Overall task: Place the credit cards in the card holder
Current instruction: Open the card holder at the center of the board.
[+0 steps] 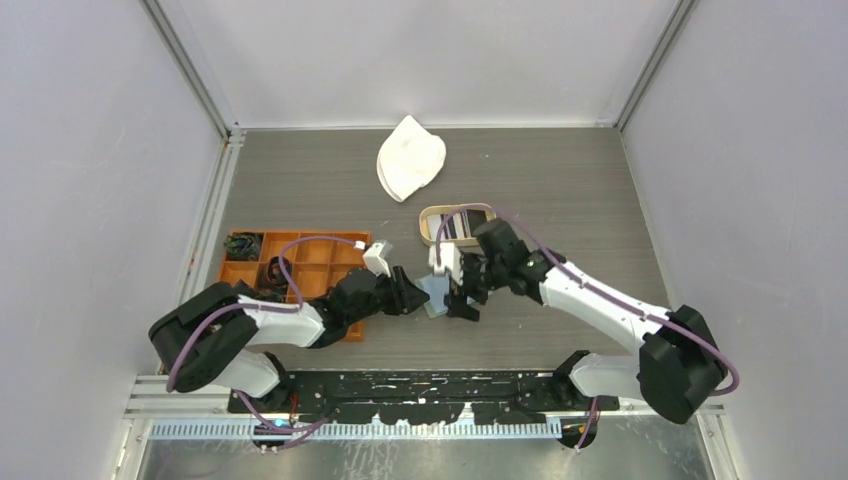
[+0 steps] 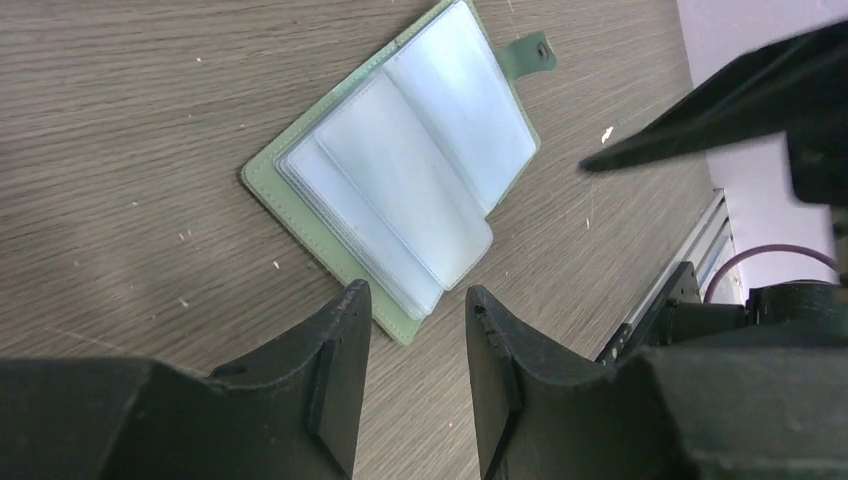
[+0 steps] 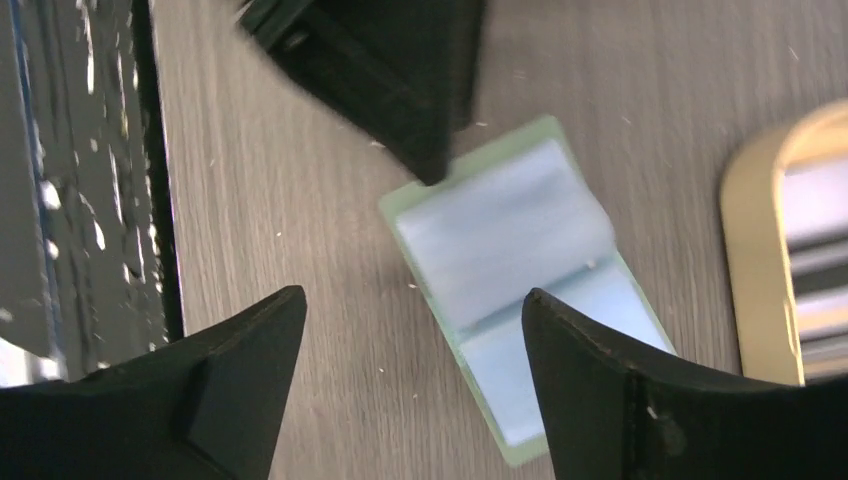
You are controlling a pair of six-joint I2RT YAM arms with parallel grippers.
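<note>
Across the overhead view, the two arms reach in from the lower corners and meet just below centre of the grey worktop [image 1: 600, 190], where the green card holder [image 1: 436, 297] lies spread flat between the left gripper [image 1: 412, 297] and the right gripper [image 1: 462, 305]. Just above them sits an oval wooden tray [image 1: 425, 222] with the credit cards [image 1: 462, 226] stacked inside, dark and pale. An orange compartmented tray [image 1: 305, 252] lies at centre left, partly under the left arm, and a white rounded object [image 1: 410, 158] rests near the top centre. Seen from the left wrist, the card holder [image 2: 400, 200] lies flat on the worktop in the middle of the frame, its clear pockets facing up and its snap tab [image 2: 528, 55] pointing to the right. The left jaws stand at the bottom with a narrow gap, nothing clamped between them, and the holder's near corner sits just beyond their tips. A dark finger of the other arm [image 2: 720, 110] juts in from the upper right. Seen from the right wrist, the right jaws are spread wide across the bottom of the frame and hold nothing. The card holder [image 3: 510, 260] lies on the wood grain between and beyond them. The left arm's black tip [image 3: 400, 80] comes down from the top to the holder's upper left corner; whether it touches I cannot tell. The wooden tray's rim [image 3: 745, 200] shows at the right edge.
</note>
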